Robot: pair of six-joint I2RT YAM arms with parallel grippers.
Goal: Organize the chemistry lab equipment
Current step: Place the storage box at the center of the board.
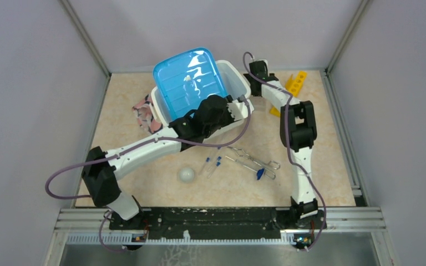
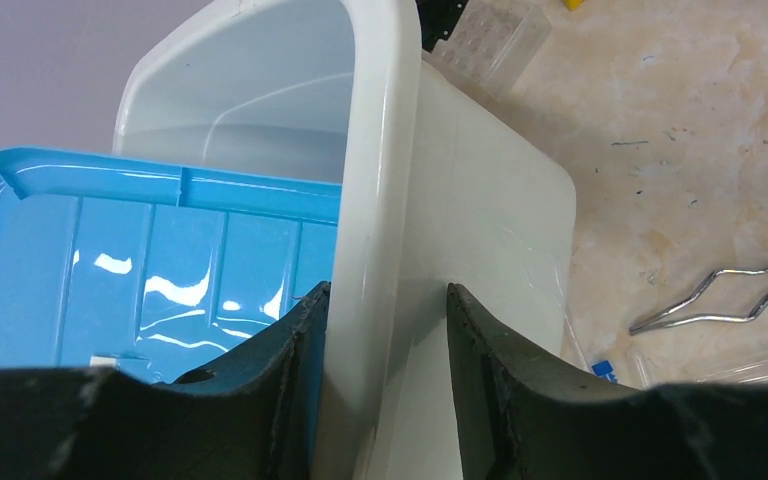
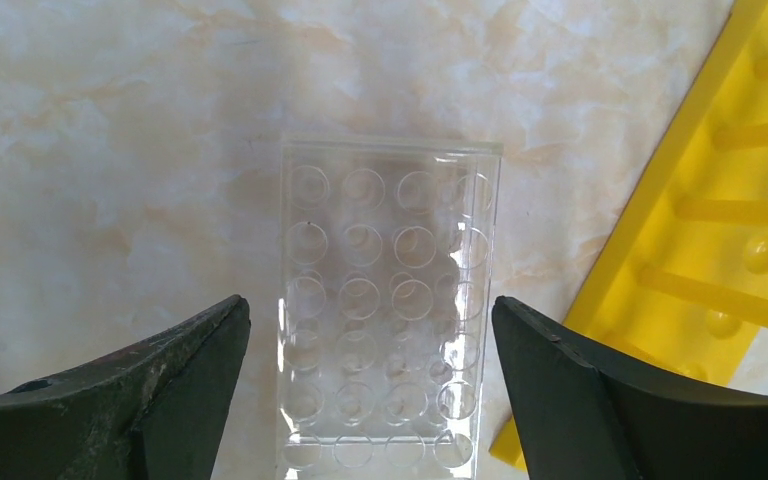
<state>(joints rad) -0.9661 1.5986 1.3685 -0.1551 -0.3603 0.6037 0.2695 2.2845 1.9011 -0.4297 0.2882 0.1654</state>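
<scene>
Right fingers point(image 3: 160, 380) gape over the clear well plate point(image 3: 385, 310) beside the yellow rack point(image 3: 720, 230) near your counter's point(image 3: 110, 150) far right corner, left fingers point(image 2: 285, 380) clamped on the white bin point(image 2: 380, 150); lower squarely before you close.

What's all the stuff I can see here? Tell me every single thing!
white bin: one, white, back middle
blue lid: one, blue, askew on the bin
pink cloth: one, patterned, left of the bin, partly hidden
yellow rack: one, yellow, back right
clear well plate: one, see-through, beside the rack
tongs: one, silver, front middle
tubes: three seen, clear, blue caps, by the tongs
ball: one, whitish, left of the tubes
left gripper: black, clamped on the bin's wall
right gripper: black, open over the well plate
</scene>
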